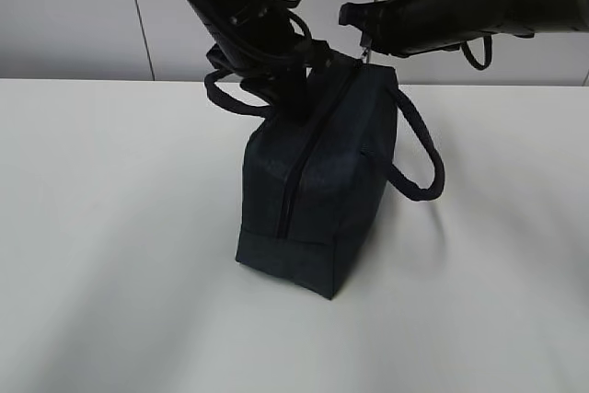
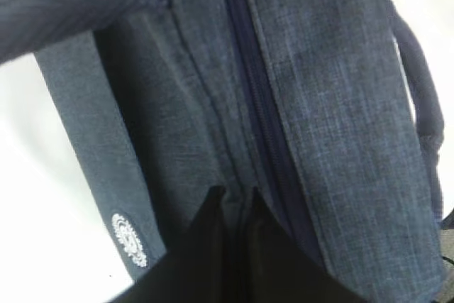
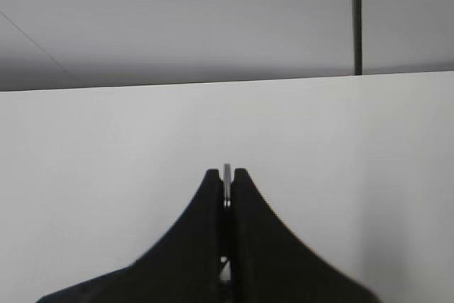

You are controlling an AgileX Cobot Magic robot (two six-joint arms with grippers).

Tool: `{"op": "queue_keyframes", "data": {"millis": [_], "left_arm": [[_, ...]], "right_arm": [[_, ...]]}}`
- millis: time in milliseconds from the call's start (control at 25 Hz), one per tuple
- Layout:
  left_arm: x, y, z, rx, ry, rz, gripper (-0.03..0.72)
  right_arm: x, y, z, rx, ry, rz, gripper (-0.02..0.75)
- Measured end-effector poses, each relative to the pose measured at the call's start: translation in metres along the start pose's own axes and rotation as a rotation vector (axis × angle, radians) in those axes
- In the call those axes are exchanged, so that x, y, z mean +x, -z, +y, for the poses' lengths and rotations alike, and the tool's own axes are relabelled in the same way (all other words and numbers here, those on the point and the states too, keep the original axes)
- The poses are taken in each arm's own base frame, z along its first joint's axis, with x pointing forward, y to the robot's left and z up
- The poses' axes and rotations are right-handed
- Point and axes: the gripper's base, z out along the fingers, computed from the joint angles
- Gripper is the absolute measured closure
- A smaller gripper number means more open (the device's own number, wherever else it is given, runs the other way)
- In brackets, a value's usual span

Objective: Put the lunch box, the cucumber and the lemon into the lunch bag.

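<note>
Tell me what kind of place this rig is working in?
Probably a lab or test bench, not a kitchen: a bare white table, plain pale wall panels behind it, and only the navy lunch bag in view, between the two arms.

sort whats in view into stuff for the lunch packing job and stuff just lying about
For the job:
- lunch bag, zipped, standing on end
- zipper pull, pinched in the right hand
- left hand, shut on the bag's top

Lying about:
- nothing; only the white table. Lunch box, cucumber and lemon are not visible.
</note>
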Motion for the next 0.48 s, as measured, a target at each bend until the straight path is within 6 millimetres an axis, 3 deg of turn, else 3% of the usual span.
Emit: {"op": "queue_keyframes", "data": {"millis": [480], "left_arm": [[0.000, 0.002, -0.013, 0.034, -0.009, -0.007, 0.699]], "right_arm": [[0.004, -0.018, -0.012, 0.019, -0.021, 0.008, 0.738]]}}
